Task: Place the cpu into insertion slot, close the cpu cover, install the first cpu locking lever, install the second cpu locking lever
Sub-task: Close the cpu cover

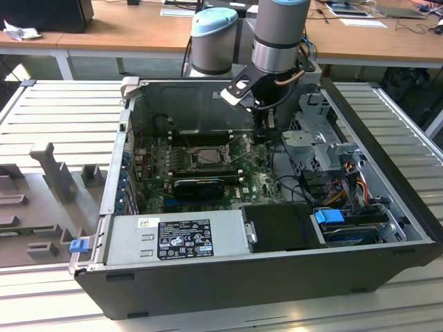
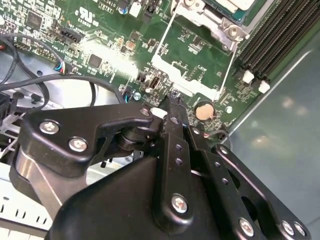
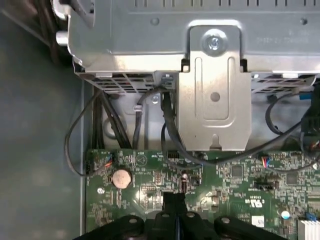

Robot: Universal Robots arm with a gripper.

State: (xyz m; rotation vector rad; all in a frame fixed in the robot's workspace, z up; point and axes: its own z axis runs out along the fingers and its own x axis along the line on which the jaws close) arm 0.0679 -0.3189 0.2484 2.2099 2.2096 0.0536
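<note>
In the exterior view the insertion slot (image 1: 206, 156) sits in the green board inside the open computer case. My gripper (image 1: 266, 135) reaches down just to the exterior view's right of it. In the second wrist view the slot's metal frame (image 2: 227, 27) shows at the picture's edge, with a pale cpu (image 2: 234, 4) lying in it. The cpu cover (image 2: 185, 84) is swung open away from the slot, and green board shows through its window. My gripper (image 2: 172, 100) is shut on nothing, its tip close to the cover's free edge. In the first wrist view the gripper (image 3: 172, 197) hangs just above the board.
A grey power-supply box (image 1: 173, 238) fills the case's front. A metal drive cage (image 3: 215, 75) with black cables (image 3: 170, 130) stands close beside the gripper. A coin battery (image 2: 204, 111) and black memory slots (image 2: 270, 40) lie near the slot. The case walls enclose all of this.
</note>
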